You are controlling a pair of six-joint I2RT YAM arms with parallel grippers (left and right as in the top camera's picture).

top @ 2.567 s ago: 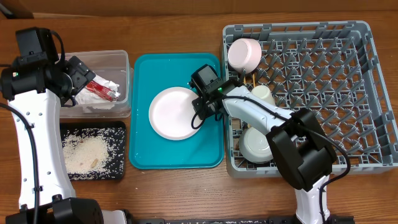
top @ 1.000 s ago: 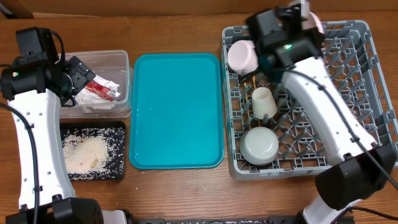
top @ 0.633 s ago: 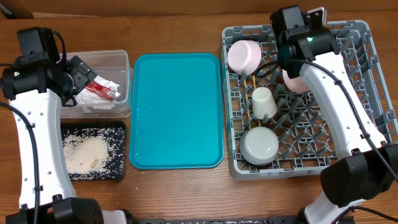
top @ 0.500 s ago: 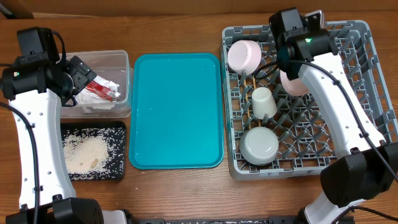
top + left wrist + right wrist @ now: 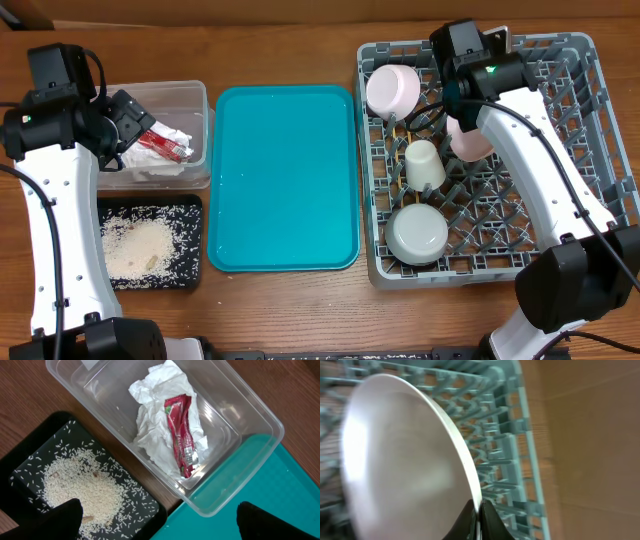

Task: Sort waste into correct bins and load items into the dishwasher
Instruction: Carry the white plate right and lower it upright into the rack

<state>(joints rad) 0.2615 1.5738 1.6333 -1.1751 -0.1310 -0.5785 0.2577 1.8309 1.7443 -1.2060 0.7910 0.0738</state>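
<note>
One pink plate (image 5: 395, 460) meets the rack (image 5: 545, 42)
Stiff, slick, breakable; right claw (image 5: 479, 512) pinches its rim, left claw (image 5: 162, 520) gapes wide.

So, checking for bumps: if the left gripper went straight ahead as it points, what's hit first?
Likely the clear tub, at its long wall beside the napkin; depth is unclear.

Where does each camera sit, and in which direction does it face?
Overhead: above the table, facing straight down; shows clear tub, black tray, teal tray, grey rack, left arm, right arm.
Left wrist: on left arm, facing down at napkin, sauce packet, rice; left hand open at bottom corners.
Right wrist: on right arm, facing along pink plate into rack; right hand pinches its rim.
Shared: overhead and left wrist both show tub and packet.
</note>
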